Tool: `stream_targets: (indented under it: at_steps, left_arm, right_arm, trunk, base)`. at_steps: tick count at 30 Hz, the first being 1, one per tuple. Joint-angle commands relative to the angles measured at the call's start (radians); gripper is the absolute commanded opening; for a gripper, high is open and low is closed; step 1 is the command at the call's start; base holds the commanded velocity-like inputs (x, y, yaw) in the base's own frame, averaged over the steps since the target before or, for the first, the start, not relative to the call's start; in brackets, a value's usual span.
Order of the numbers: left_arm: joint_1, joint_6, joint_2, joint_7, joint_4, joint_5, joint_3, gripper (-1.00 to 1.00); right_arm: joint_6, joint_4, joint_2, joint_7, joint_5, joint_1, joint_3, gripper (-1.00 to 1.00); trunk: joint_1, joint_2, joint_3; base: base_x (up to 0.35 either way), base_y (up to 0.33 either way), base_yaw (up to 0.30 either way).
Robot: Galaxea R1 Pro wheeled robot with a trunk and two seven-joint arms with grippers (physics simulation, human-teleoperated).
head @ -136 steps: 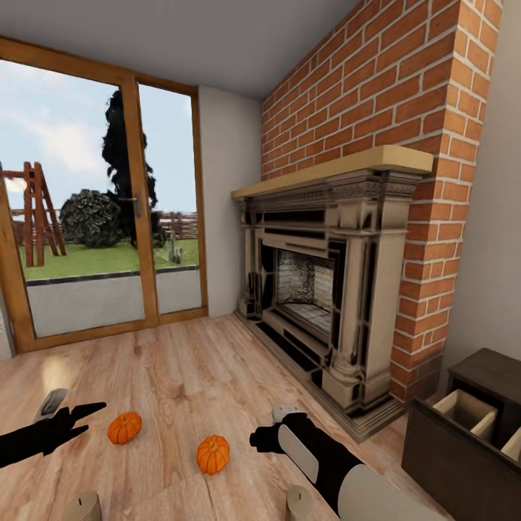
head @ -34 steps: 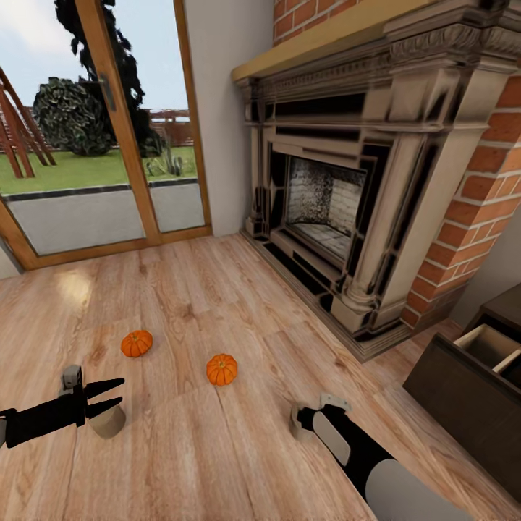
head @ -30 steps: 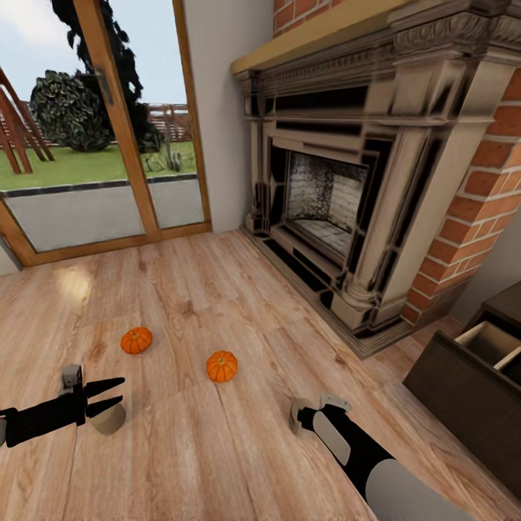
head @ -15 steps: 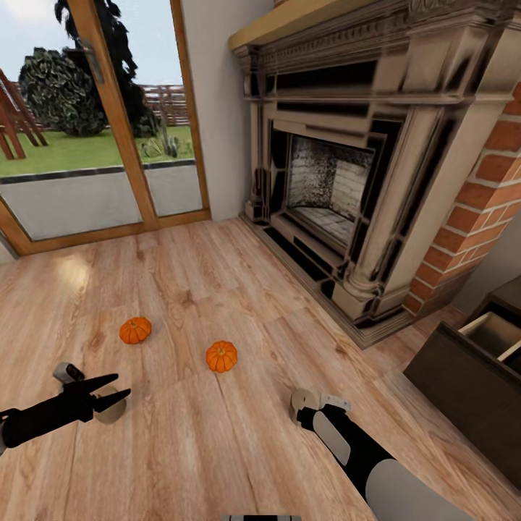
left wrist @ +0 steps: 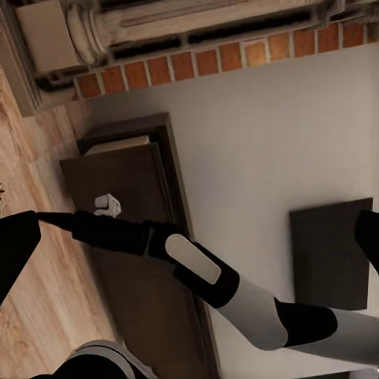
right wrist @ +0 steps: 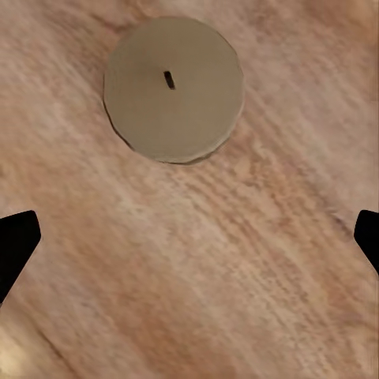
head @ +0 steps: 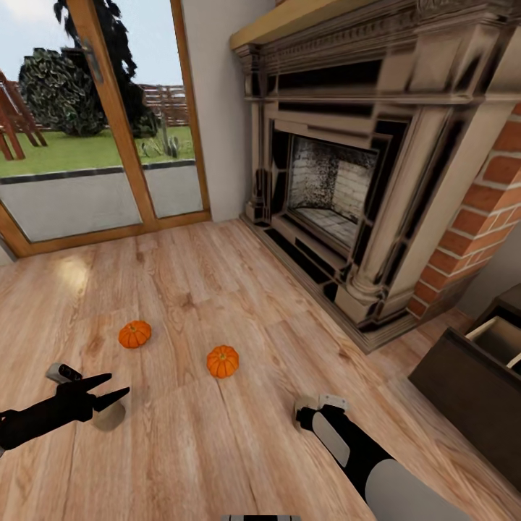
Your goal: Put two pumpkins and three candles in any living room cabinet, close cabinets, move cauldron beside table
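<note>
Two orange pumpkins lie on the wooden floor, one (head: 134, 334) to the left and one (head: 222, 361) nearer the middle. My left gripper (head: 107, 387) is open, well above the floor, with a beige candle (head: 108, 417) on the floor below it. My right gripper (head: 307, 417) is open and hangs above a second candle (head: 299, 413), whose round top with a dark wick (right wrist: 174, 89) lies ahead of the open fingertips (right wrist: 16, 245). The dark-brown cabinet (head: 467, 391) stands at the right with its top drawer (head: 498, 340) pulled open.
A large stone fireplace (head: 340, 188) in a brick chimney fills the right wall. Glass patio doors (head: 94, 166) with wooden frames close off the far side. In the left wrist view, my right arm (left wrist: 197, 268) crosses in front of the cabinet (left wrist: 126, 170).
The head view has tilted down, bringing the candles higher in the picture. My right gripper now hides part of its candle in the head view. The pumpkins lie as before.
</note>
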Motion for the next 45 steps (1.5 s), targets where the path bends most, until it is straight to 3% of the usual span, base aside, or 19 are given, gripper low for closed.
stream_targets:
  at_steps: [1,26,33,39,45]
  left_arm:
    - [0.0,0.01,0.0,-0.003,0.0,0.0,-0.001,1.0]
    - [0.001,0.006,0.0,-0.003,0.001,0.001,-0.001,1.0]
    - [0.001,0.006,-0.001,-0.003,0.001,0.001,-0.001,1.0]
    - [0.001,0.006,-0.001,-0.003,0.001,0.001,-0.001,1.0]
    - [0.001,0.006,-0.001,-0.003,0.001,0.001,-0.001,1.0]
  right_arm:
    - [0.003,-0.002,0.0,-0.008,-0.002,-0.001,0.006,1.0]
    - [0.001,-0.002,-0.001,-0.007,0.012,-0.001,0.005,1.0]
    - [-0.005,-0.002,0.0,-0.003,0.016,-0.001,0.007,1.0]
    - [-0.052,0.002,0.002,0.089,0.064,-0.001,0.006,1.0]
    - [-0.069,0.02,0.005,0.106,0.075,-0.001,0.004,1.0]
  trunk:
    - [0.0,0.0,-0.001]
    - [0.0,0.0,-0.001]
    - [0.003,-0.002,-0.028]
    - [0.006,-0.003,-0.051]
    - [0.009,-0.005,-0.074]
  base:
    - [0.175,0.097,0.0]
    - [0.108,0.01,0.0]
    - [0.0,0.0,0.0]
    - [0.0,0.0,0.0]
    - [0.0,0.0,0.0]
